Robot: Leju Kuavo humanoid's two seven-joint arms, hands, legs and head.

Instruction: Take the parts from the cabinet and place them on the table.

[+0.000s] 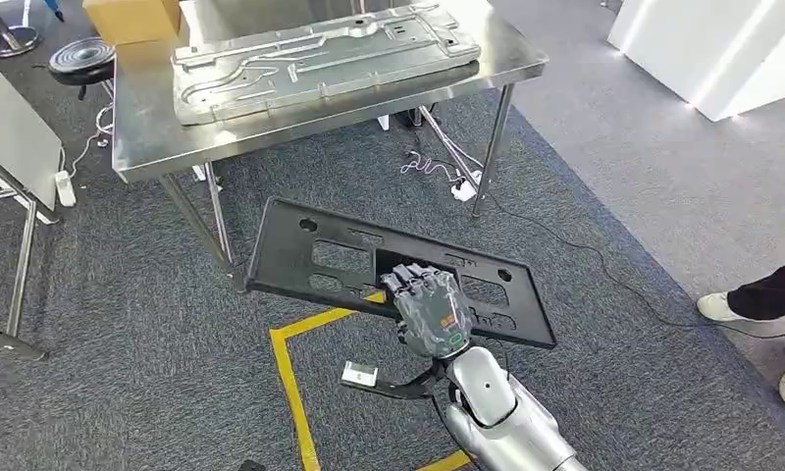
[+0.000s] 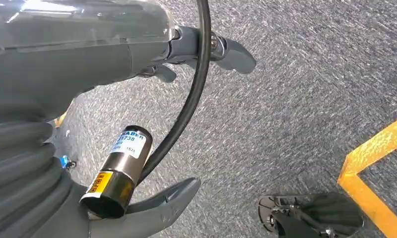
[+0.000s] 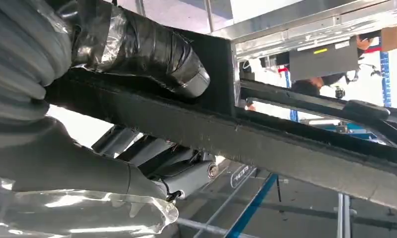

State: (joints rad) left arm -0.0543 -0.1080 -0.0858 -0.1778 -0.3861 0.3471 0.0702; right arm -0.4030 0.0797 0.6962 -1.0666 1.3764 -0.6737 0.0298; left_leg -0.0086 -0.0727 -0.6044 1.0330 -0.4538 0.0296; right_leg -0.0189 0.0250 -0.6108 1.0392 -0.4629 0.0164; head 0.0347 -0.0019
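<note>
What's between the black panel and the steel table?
Bare grey carpet in the head view, between the black panel held by the right hand and the steel table.

Right arm [image 1: 501,412] silver, enters head view from below, reaches forward; right hand [image 1: 428,309] back-side up, fingers [image 1: 408,282] hooked over edge of black panel [image 1: 300,250], gripping it; right wrist view: thumb [image 3: 152,49] on one face, fingers on opposite face; left hand [image 2: 77,69] hangs above floor, fingers apart, holding nothing.
</note>
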